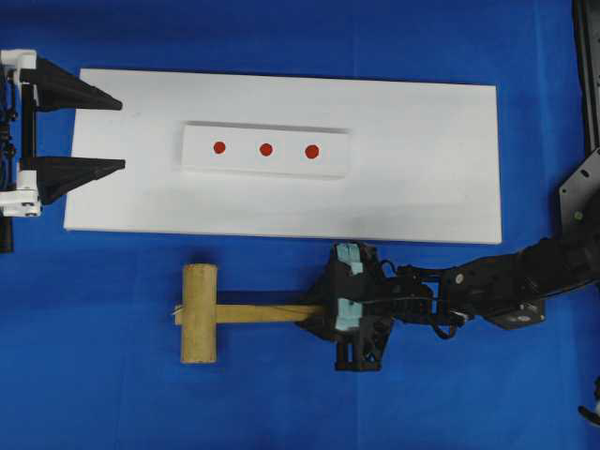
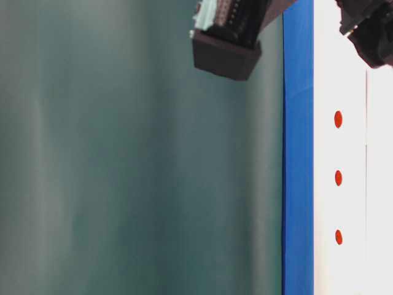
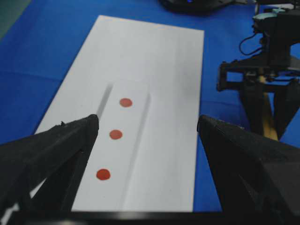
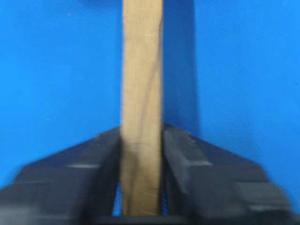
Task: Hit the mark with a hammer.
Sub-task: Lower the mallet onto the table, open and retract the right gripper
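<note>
From my station, the blue cloth [image 1: 281, 412] below the hammer [image 1: 220, 319] lay open, as did the strip between it and the white board [image 1: 422, 141]. The raised white block [image 1: 265, 150] with three red marks [image 1: 265, 149] sat mid-board, with bare board on every side. The left gripper [image 1: 117, 133] overhung the board's left edge; the right gripper [image 1: 323, 316] straddled the handle, blocking that end.

Blue bench [image 1: 281, 394] cover, smooth. Large white board [image 1: 422, 159] lies flat on the bench. A smaller raised white strip [image 1: 242, 161] sits on the board, left of its centre, edges parallel.
</note>
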Controlling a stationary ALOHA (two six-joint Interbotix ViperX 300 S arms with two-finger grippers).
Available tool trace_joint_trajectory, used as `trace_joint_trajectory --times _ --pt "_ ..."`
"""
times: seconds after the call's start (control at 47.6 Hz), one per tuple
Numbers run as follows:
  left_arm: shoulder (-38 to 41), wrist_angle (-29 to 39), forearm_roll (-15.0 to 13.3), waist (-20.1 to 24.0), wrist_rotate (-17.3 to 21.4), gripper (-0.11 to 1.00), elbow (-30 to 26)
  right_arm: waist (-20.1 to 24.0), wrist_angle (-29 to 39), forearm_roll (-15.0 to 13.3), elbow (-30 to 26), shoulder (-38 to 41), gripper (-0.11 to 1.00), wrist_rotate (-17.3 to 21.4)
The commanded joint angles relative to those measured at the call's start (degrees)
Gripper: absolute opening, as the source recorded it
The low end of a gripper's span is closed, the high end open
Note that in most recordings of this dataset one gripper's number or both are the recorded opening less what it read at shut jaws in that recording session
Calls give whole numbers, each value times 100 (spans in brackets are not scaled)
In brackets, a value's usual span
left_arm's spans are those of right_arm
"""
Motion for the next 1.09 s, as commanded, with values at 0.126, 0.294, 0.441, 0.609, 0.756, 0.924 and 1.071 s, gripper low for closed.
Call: trace_joint_trajectory --times 0.126,0.294,0.441,0.609,0.756,0.924,1.071 --pt "18 9 0 18 -9 84 -53 -53 105 0 -18 -571 72 -167" --pt "-44 18 0 18 -18 84 -53 -220 448 -9 97 -1336 84 -598" --pt "-79 26 0 18 0 84 -53 -536 949 -18 149 -2109 80 -1178" --pt "-185 44 0 18 18 84 -44 -1090 1608 -18 229 -2953 80 -1881" --pt "-396 97 0 -35 35 84 -35 -1661 2083 -18 413 -3639 80 -2180" --pt "-729 343 0 -123 62 84 -35 -2276 2487 -88 853 -4535 80 -2338" --pt "-1002 501 26 -185 123 84 0 -2479 2654 -237 1274 -5326 79 -2347"
